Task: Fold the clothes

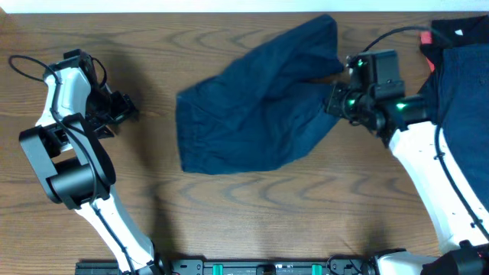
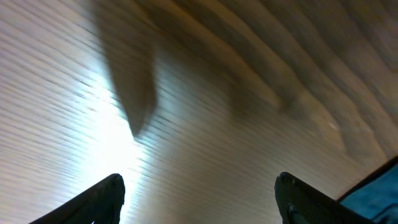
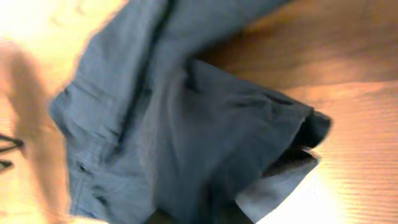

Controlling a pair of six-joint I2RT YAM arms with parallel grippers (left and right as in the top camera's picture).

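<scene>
Clamping edge of soft dark navy-blue cloth garment (image 1: 252,107): right gripper (image 1: 333,101) | garment spreads on brown wooden table (image 1: 229,221) ahead of it | left gripper (image 1: 126,111): jaws apart, garment well apart

Left hand (image 2: 199,185) spread wide over blurred wood table (image 2: 217,74) — blue cloth (image 2: 380,194), seemingly, at lower-right corner.

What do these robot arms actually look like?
The left arm and right arm are white tubular shells with black joints. The left gripper and right gripper are black. Thin black cables loop off both arms; green lights glow by the right wrist.
</scene>
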